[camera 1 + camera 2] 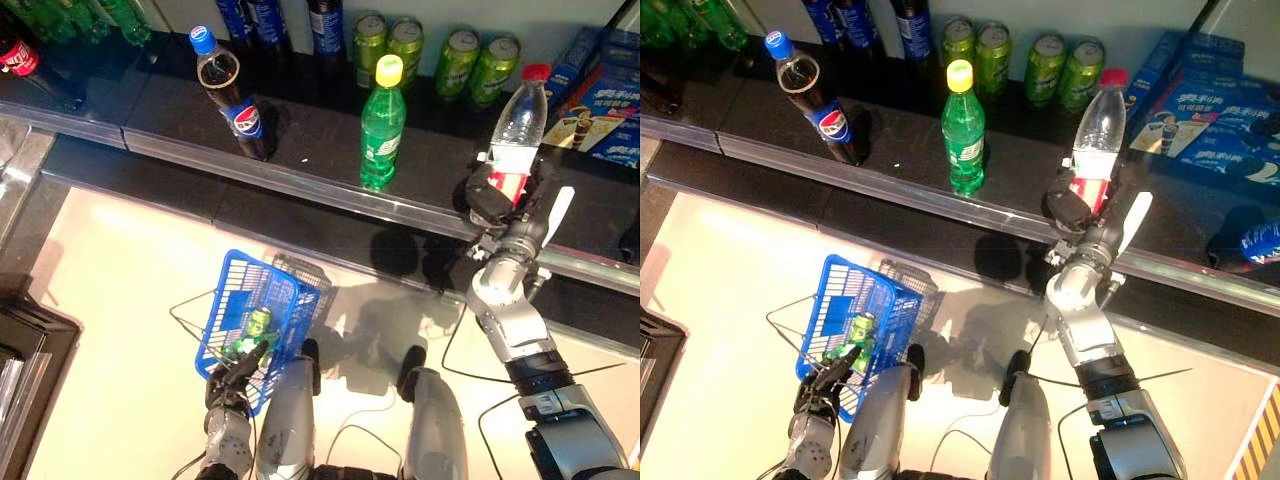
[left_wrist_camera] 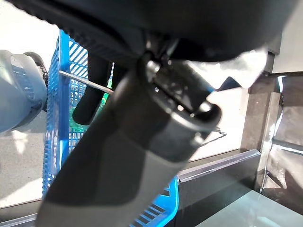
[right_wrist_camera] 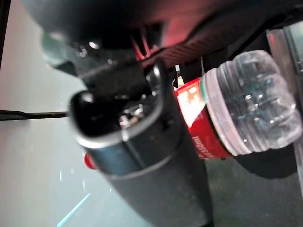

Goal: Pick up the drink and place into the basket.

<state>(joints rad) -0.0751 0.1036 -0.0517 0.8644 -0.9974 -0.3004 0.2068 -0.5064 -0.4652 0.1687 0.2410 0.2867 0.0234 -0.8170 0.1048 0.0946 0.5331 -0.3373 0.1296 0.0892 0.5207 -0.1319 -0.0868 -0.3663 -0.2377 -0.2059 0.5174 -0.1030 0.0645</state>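
A clear water bottle with a red cap and red label stands upright on the dark shelf. My right hand is shut round its lower half; the right wrist view shows the bottle pressed against the thumb. The blue wire basket hangs low on the left, over the pale floor, with a green can lying inside. My left hand is curled on the basket's wire handle.
On the shelf stand a green soda bottle, a cola bottle, several green cans at the back and blue boxes at the right. The shelf's metal front edge runs below the bottles.
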